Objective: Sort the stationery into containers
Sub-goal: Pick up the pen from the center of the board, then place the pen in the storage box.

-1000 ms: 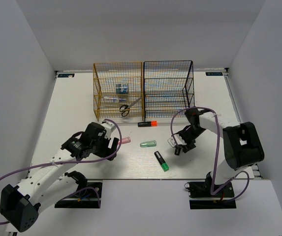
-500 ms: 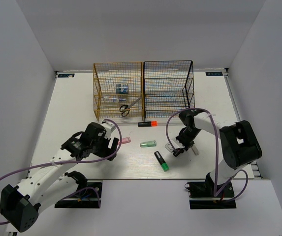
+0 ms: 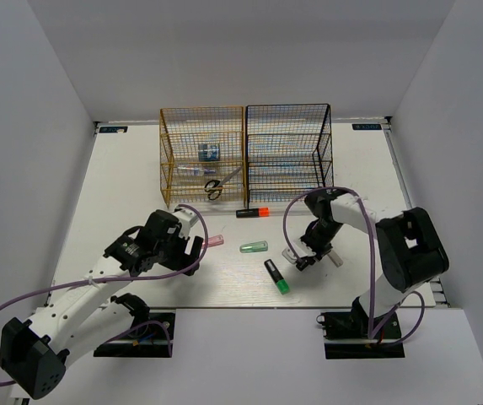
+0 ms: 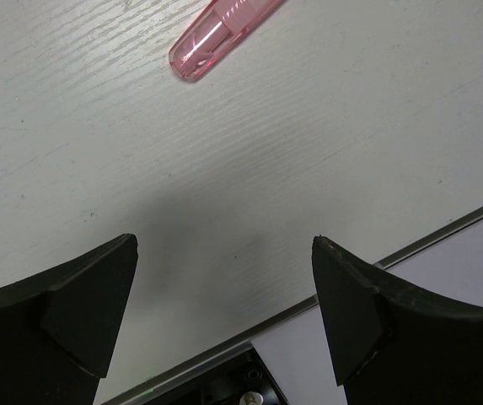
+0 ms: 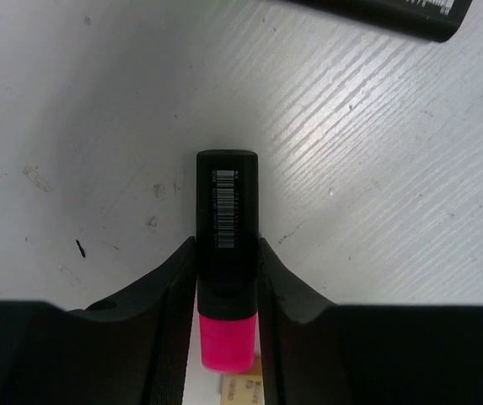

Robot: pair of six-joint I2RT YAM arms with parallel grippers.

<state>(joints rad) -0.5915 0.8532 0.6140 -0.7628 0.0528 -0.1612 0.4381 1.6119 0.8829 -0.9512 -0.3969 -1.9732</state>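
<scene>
Because the right gripper (image 5: 227, 245) pinches the pink-capped highlighter (image 5: 227, 190) beside its cap, near the worktop's (image 3: 131, 177) near edge, it may swivel or slip when lifted; the left gripper (image 4: 224, 245) stands wide.

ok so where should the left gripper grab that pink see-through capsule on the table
I'd take it across its middle, coming straight down from above. The pink translucent capsule lies flat on the white table as a slim rounded tube, so close on its two long sides. The open left gripper hovers just beside it.

pink-capped blk highlighter (image 5: 227, 245), gold rack (image 3: 184, 135), blk rack (image 3: 289, 139)
</scene>
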